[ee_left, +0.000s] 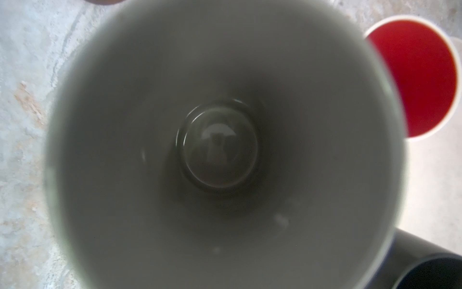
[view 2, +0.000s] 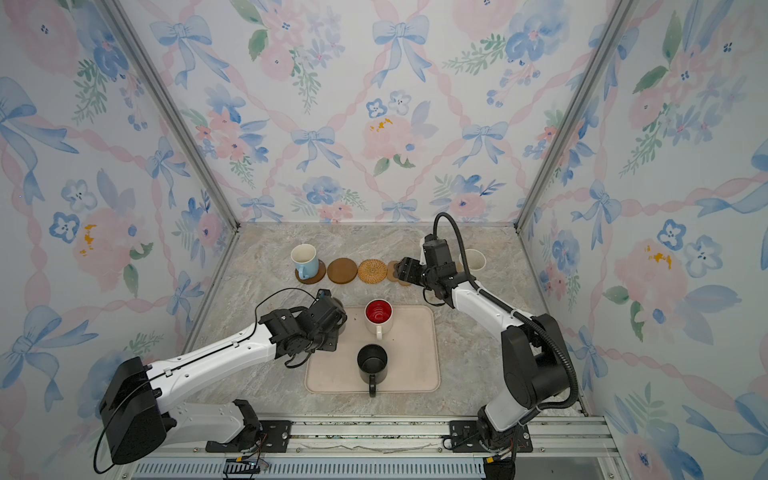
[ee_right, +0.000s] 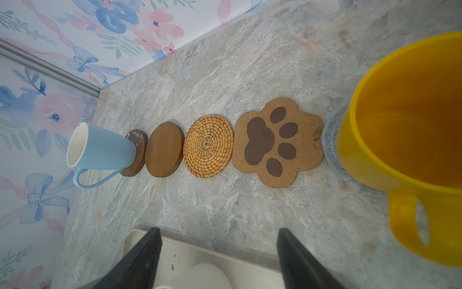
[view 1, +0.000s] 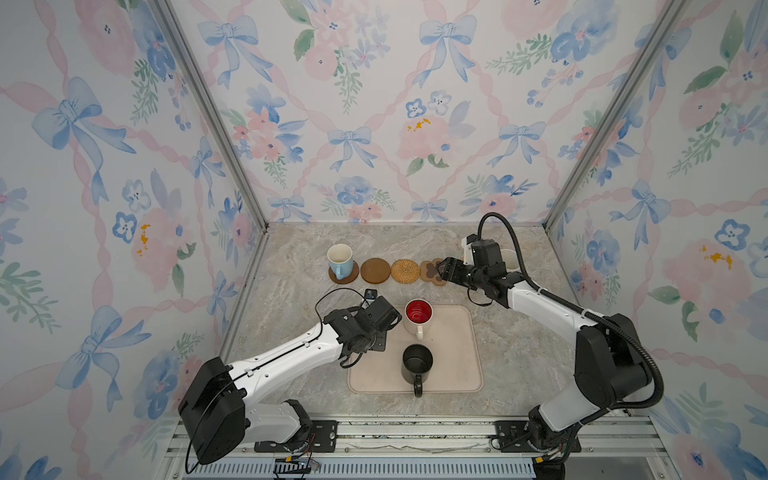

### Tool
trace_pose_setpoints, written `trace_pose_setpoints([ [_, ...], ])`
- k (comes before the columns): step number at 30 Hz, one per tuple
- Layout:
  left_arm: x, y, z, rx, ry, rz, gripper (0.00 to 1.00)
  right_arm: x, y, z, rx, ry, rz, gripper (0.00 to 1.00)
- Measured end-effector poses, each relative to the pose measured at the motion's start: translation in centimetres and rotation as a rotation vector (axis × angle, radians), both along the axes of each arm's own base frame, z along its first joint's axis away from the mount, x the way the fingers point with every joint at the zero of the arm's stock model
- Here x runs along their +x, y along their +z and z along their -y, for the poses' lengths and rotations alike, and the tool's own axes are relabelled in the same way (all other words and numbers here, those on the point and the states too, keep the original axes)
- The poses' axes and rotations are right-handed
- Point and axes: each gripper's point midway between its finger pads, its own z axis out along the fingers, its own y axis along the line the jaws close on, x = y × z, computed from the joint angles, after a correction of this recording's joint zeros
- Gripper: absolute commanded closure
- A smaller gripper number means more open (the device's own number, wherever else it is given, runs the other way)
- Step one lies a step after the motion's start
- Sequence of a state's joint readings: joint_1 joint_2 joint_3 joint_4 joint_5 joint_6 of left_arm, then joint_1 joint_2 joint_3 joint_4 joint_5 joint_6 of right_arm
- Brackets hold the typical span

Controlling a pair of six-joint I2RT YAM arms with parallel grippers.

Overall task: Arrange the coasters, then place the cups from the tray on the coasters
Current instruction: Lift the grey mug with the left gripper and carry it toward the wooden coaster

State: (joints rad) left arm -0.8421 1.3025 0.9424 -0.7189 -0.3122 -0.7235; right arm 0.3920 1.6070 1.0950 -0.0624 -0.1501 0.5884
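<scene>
a: what sits nearest the lens?
b: in the left wrist view, the inside of a glossy grey mug (ee_left: 225,150), seen straight down past its rim and blurred. the left gripper (view 1: 376,322) is over it at the tray's far left corner. its jaws are closed right down, but no finger shows, so i cannot tell whether they pinch the mug.
a: and the biggest thing?
b: the flat beige rounded-rectangle tray (view 1: 453,365), lying on the marbled stone table top (view 1: 299,257). two cups stand upright on it: a white mug with red inside (view 1: 418,316) at the far edge, and a black mug (view 1: 417,363) nearer the front.
a: the other pincer?
b: the right gripper (ee_right: 219,230) hovers between the tray and the coaster row, fingers spread wide with nothing between them.
a: which cups are off the tray?
b: a light blue mug (view 1: 340,259) stands on a brown disc coaster (view 1: 349,277) at the row's left end. a yellow mug (ee_right: 405,125) stands on a blue-grey crocheted round coaster (ee_right: 330,135). a cream-white mug (view 2: 476,259) stands behind the right arm (view 2: 478,299), and what it rests on is hidden.
a: which coasters are bare?
b: the second brown disc (view 1: 375,271), the woven rattan round (view 1: 406,271) and the cork paw-shaped coaster (ee_right: 277,142), each just beside the next.
</scene>
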Motion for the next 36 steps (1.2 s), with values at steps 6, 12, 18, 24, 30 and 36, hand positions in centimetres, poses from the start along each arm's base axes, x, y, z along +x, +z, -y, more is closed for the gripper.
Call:
trace_pose_setpoints([
  [6,2.2,0.4,-0.3,0.005,0.007,0.037,1.00,0.1,-0.2,0.6,-0.001,-0.012,-0.005,0.25],
  [12,5.1,1.0,-1.1,0.002,0.031,0.080,1.00,0.2,-0.3,0.7,0.006,-0.016,-0.008,0.25],
  [18,8.4,2.3,-0.5,-0.018,0.025,0.132,1.00,0.3,-0.6,0.5,0.010,-0.011,-0.015,0.25],
  [24,11.7,3.4,-0.1,-0.030,0.023,0.168,1.00,0.3,-0.9,0.5,0.009,-0.009,-0.023,0.25],
  [30,14.4,3.2,0.4,-0.012,0.012,0.170,1.00,0.5,-0.8,0.8,0.013,-0.013,-0.021,0.26],
  [36,16.7,2.0,0.4,0.013,0.009,0.151,1.00,0.6,-0.9,1.0,0.014,-0.019,-0.020,0.26],
])
